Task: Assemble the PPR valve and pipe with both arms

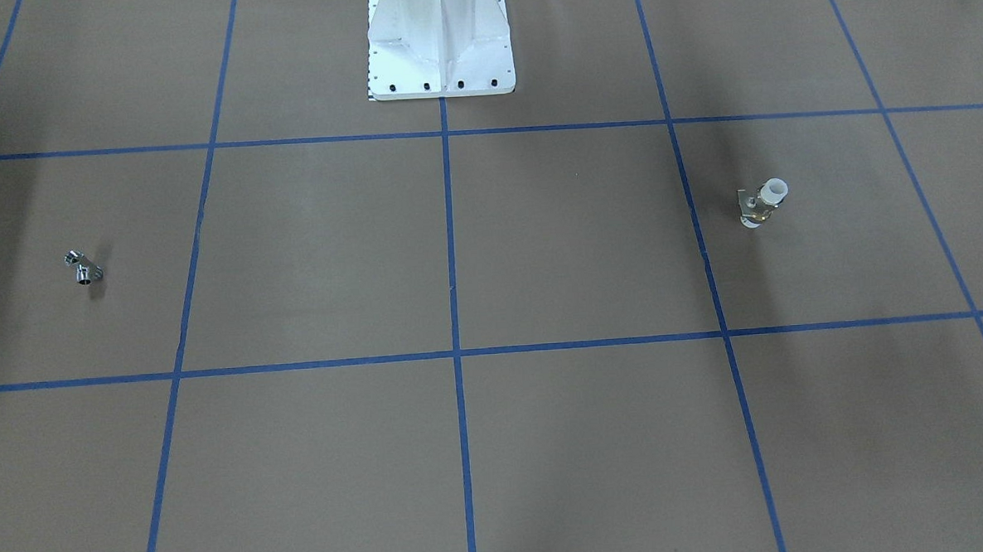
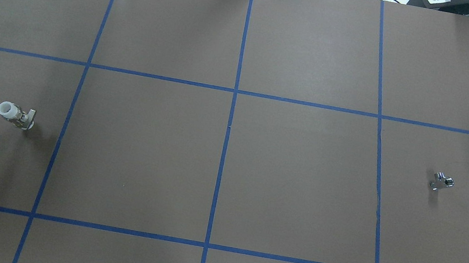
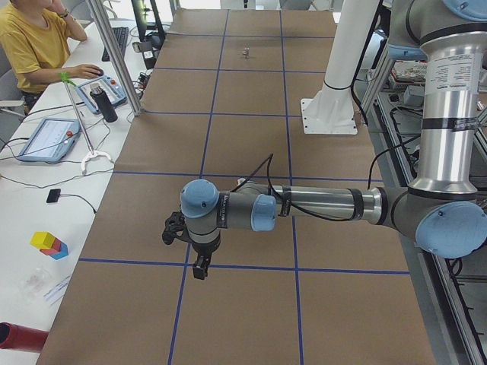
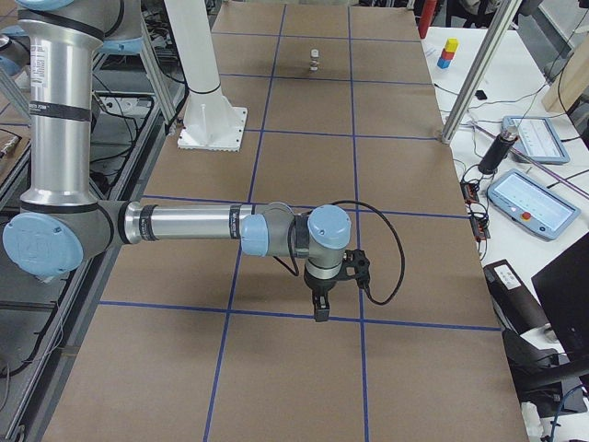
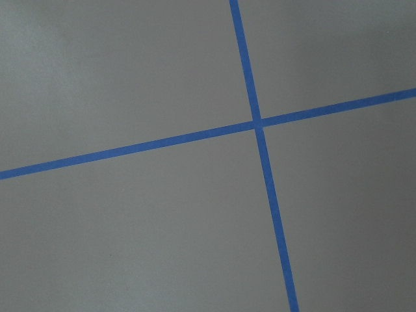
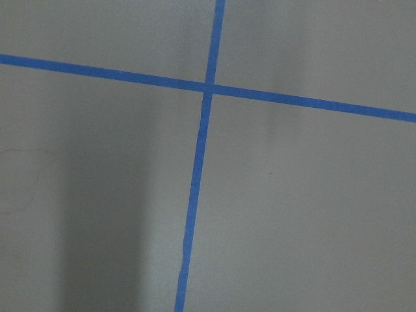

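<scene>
The valve (image 2: 16, 115) is seen standing on end on the brown-covered table (image 2: 292, 185), its open white end upward and its brass band below, on the robot's left side in the middle row of squares marked by blue tape lines (image 2: 232, 102). The pipe (image 2: 441, 182), a small shiny angled piece, is found lying on the table on the robot's right side in the same row, well apart from the valve, with the two centre squares between them. Neither part is touched by anything. The white bolted base (image 1: 440, 42) is fixed at the robot's edge of the table, on the centre line. From the side views, the left arm (image 3: 319, 205) is stretched out level over the table with the left gripper (image 3: 199, 268) pointed down above a blue line, and the right arm (image 4: 184, 224) is held likewise, with the right gripper (image 4: 320, 307) pointed down near a tape crossing. Whether the jaws of either gripper are open or closed cannot be told, as they are shown only in the side views. In both wrist views only bare table and a crossing of tape are shown. A person (image 3: 30, 42) in a yellow shirt is seated at a side desk with tablets (image 3: 49, 138).
</scene>
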Action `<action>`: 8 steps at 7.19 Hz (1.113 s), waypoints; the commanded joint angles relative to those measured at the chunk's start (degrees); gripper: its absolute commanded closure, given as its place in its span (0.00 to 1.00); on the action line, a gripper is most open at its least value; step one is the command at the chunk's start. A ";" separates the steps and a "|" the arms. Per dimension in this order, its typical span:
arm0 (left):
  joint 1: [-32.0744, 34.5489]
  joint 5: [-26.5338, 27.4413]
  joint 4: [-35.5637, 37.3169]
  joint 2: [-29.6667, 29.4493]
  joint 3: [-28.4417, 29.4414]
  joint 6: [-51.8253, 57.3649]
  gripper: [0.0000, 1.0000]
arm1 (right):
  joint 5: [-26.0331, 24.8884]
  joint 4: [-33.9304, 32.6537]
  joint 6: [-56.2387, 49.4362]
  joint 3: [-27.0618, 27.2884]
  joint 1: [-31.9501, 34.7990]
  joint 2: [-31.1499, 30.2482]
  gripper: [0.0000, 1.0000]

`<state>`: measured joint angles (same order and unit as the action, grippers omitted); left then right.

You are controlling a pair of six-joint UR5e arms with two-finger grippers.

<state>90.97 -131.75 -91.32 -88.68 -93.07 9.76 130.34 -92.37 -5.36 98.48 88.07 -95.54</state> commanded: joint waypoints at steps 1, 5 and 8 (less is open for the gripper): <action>0.00 -0.09 -0.26 0.00 -0.26 -0.44 0.00 | 0.00 0.00 0.09 0.04 0.00 0.00 0.01; 0.00 0.26 -0.35 -0.61 -0.53 -0.44 0.00 | -0.26 0.00 -0.18 3.03 -0.09 0.08 0.01; 0.00 0.35 -12.08 -0.87 -0.09 -0.53 0.00 | -0.26 2.87 0.09 3.21 0.00 4.29 0.01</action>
<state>90.97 -131.44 -97.84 -89.41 -93.52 9.30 130.06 -91.65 -5.39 101.64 88.06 -92.93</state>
